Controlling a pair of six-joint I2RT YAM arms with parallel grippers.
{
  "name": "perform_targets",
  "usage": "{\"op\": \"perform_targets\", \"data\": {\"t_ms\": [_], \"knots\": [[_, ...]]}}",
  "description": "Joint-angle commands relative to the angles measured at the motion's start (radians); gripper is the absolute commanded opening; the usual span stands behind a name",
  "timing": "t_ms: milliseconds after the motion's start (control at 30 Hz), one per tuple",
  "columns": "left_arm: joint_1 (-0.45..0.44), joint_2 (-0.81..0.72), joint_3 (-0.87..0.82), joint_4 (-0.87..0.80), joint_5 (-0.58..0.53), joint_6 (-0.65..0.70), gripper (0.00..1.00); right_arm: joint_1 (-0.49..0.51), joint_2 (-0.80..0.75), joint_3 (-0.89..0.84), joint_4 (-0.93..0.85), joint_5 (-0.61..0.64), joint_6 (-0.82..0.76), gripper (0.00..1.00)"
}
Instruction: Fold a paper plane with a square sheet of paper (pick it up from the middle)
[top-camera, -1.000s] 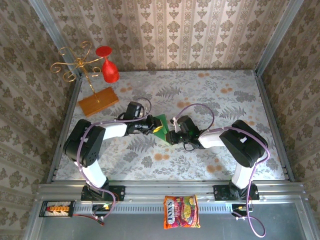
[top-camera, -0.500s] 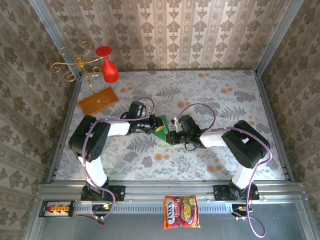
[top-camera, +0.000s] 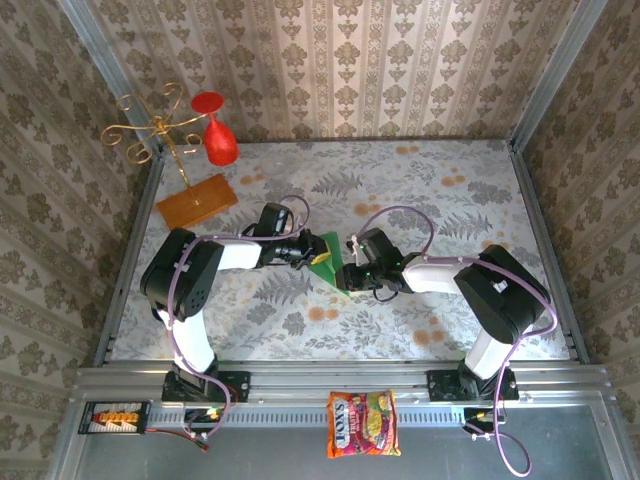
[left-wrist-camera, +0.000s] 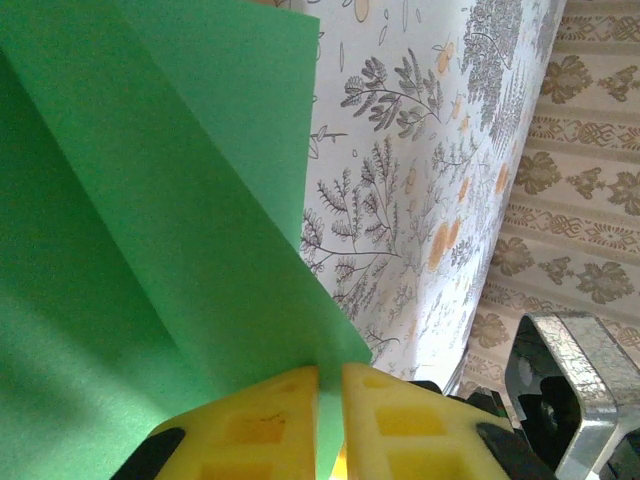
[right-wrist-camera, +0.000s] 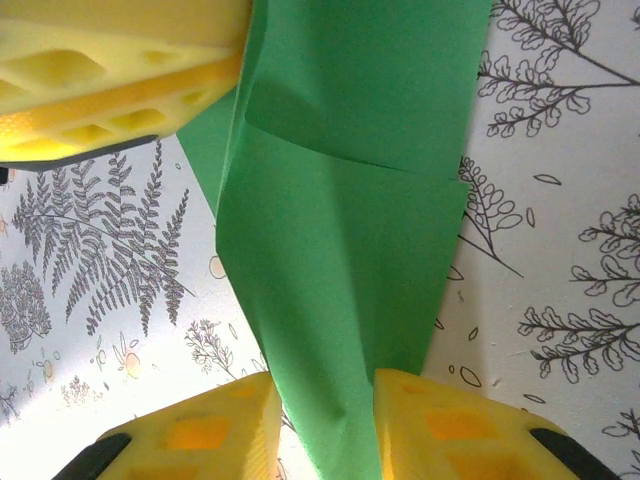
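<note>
Overhead, the only printing is on a red-and-yellow snack packet (top-camera: 362, 410) lying well behind both tools, between the arm bases; its lettering is too small to read. The green paper (top-camera: 325, 257), plain and unprinted, is partly folded and sits right between the two tool tips over the flowered desk (top-camera: 450, 200). The left tool (top-camera: 308, 256) meets it from one side, the right tool (top-camera: 347, 274) from the other. The left wrist view adds the grip: the yellow fingers (left-wrist-camera: 260, 425) are pressed together on an edge of the paper, which fans out ahead of that tool with a crease running through it. In the right wrist view the right tool's fingers (right-wrist-camera: 200, 435) stand apart, with a creased strip of the paper running out between them. Farther ahead, a yellow finger (right-wrist-camera: 120, 70) of the left tool sits at the paper's far corner.
</note>
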Motion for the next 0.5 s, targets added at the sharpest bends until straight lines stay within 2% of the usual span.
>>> {"op": "perform_targets", "data": {"t_ms": [0, 467], "knots": [[-0.008, 0.01, 0.032, -0.013, 0.024, 0.031, 0.14, -0.005, -0.004, 0.023, -0.044, 0.008, 0.013, 0.3], [-0.014, 0.034, 0.081, -0.042, 0.017, 0.014, 0.13, 0.001, 0.032, 0.018, -0.056, 0.054, -0.006, 0.29]]}}
